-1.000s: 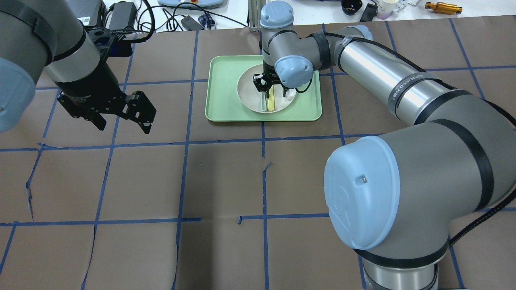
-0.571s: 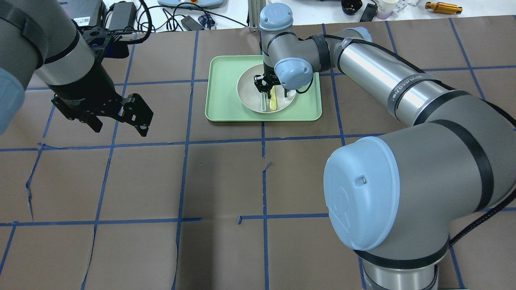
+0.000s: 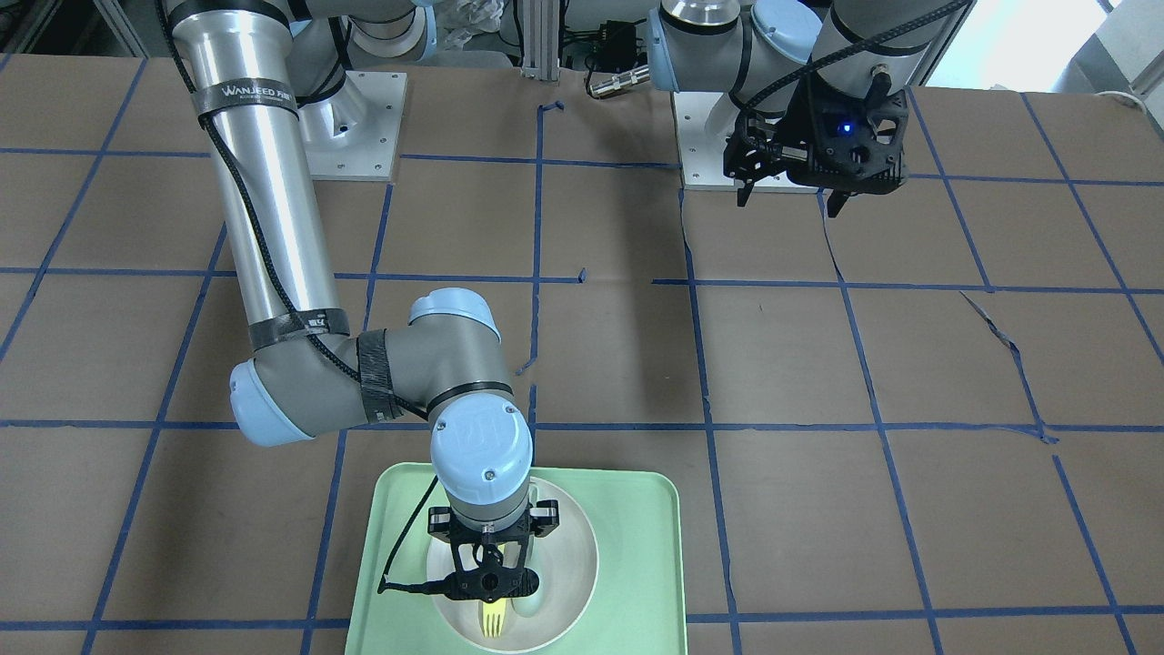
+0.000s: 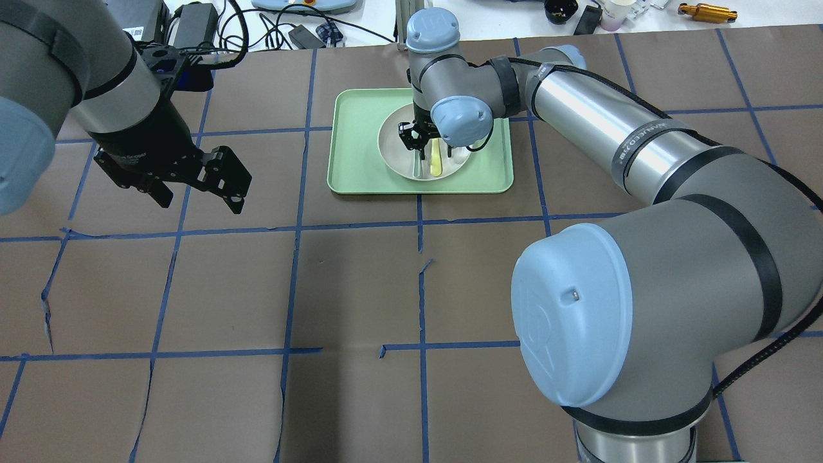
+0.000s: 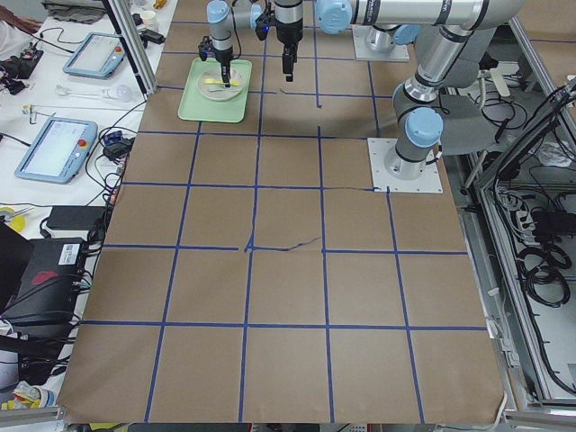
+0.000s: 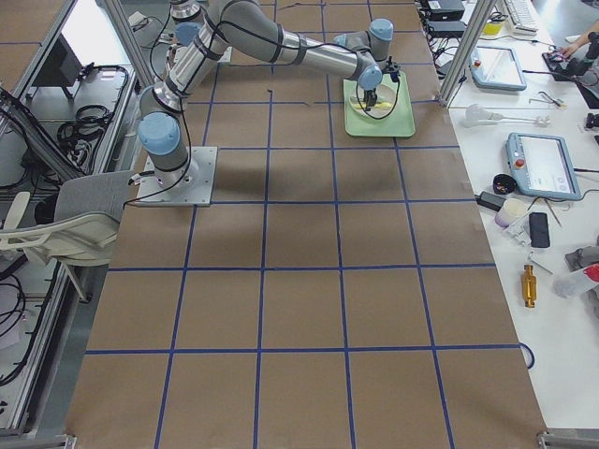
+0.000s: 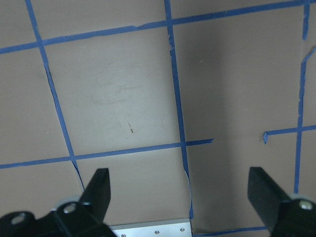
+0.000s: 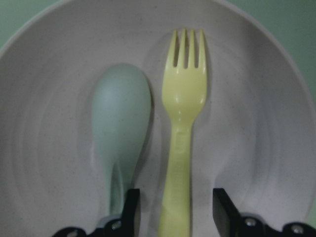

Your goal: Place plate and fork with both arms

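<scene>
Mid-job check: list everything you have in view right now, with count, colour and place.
table: one, brown with blue tape grid, under everything
tray: one, mint green, far middle of the table
plate: one, off-white, on the tray
fork: one, yellow, lying in the plate
spoon: one, pale grey-green, in the plate beside the fork
pendants: two, grey with screens, on the white bench past the table
arms: two, silver-grey with light-blue caps, one at each side
left claw: one, black, open above bare table
right claw: one, black, open, its fingers either side of the fork's handle
</scene>
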Controlling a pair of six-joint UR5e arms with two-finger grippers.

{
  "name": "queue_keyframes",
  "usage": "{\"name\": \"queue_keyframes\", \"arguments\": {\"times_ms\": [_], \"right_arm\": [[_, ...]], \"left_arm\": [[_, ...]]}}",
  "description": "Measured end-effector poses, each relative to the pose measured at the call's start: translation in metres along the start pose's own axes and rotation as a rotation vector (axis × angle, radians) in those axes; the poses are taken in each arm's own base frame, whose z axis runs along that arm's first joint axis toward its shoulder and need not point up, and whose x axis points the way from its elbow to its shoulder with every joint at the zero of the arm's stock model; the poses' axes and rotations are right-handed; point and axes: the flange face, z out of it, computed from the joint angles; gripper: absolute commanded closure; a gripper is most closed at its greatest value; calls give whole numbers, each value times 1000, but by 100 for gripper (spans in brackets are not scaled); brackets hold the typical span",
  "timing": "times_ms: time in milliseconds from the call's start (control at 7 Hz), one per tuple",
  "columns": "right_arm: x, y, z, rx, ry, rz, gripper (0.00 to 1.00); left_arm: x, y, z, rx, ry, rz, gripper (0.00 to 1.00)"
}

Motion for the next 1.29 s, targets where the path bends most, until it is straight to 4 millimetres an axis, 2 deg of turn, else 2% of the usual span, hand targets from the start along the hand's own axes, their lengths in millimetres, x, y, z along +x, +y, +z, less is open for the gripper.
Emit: {"name": "queue_keyframes", "arguments": {"times_ms": [143,286,429,857,1000,1143,1286], "right_arm": [[0,1,1,0,3,-1,70],[0,2,2,-2,6,-4,87],[1,3,3,-3,9,-7,93],[1,4,-1,0,10,-7,93],[2,4,-12,14,11,-4,92],[10,4,-33,38,16,12,92],[29,2,-49,53,23,54,92]], "left_arm": [[0,-3,1,15,9,-7,0],[0,-6,2,28,9,-17,0],[-1,-9,2,42,8,-33,0],[0,-10,0,66,10,-58,0],[0,-10,1,65,10,-59,0],[0,-10,2,60,10,-59,0],[0,-10,5,56,10,-59,0]]}}
